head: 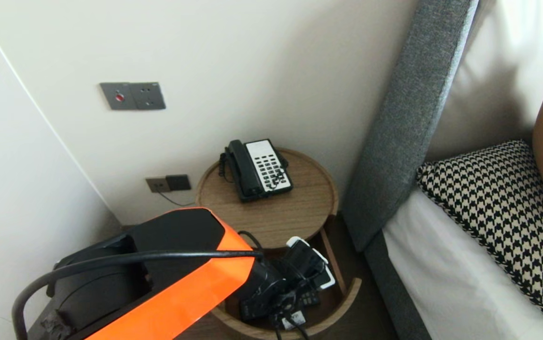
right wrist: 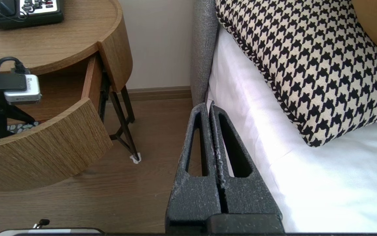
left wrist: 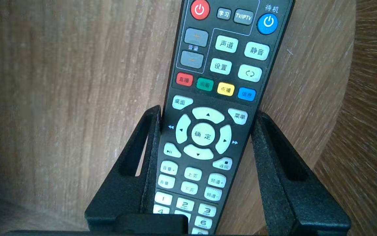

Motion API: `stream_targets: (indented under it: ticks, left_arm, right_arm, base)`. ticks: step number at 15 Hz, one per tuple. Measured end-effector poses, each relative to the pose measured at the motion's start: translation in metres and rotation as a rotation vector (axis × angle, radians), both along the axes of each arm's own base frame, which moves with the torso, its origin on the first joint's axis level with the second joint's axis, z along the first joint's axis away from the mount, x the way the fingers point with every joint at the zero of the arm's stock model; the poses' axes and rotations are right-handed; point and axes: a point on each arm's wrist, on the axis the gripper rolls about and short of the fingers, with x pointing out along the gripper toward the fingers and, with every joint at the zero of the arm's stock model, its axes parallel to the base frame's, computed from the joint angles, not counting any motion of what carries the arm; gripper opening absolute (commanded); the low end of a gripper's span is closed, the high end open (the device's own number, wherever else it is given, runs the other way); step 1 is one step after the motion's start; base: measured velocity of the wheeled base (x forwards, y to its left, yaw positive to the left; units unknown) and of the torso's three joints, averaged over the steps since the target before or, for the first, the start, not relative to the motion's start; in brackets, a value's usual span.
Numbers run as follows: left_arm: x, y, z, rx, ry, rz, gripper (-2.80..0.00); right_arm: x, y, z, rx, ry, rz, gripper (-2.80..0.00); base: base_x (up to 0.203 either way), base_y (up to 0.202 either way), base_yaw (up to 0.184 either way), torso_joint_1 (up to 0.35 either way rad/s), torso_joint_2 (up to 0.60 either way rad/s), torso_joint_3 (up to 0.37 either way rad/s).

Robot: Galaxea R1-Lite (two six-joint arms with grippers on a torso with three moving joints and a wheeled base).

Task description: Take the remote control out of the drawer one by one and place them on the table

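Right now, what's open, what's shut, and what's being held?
drawer, pulled open.
left end effector, shut on the remote.
remote, inside the drawer, buttons facing up, gripped by its two sides.
right end effector, shut, empty, beside the bed.
telephone, on the tabletop, handset on its cradle.

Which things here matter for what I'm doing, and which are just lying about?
In hand: remote control; left gripper, closed on it; open drawer around them.
Lying about: telephone on the tabletop; houndstooth pillow; right gripper, shut beside the bed.
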Motion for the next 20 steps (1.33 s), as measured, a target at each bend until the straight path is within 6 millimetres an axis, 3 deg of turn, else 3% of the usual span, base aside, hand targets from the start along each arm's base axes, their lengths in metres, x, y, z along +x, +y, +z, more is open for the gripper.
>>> stream_targets:
  ticks: [20]
  left_arm:
    - [-0.022, 0.014, 0.045, -0.034, -0.045, -0.011, -2.8]
  right_arm:
    - [0.0, 0.0, 0.0, 0.0, 0.0, 0.0, -2.8]
  base:
    - [0.0, 0.0, 0.0, 0.0, 0.0, 0.0]
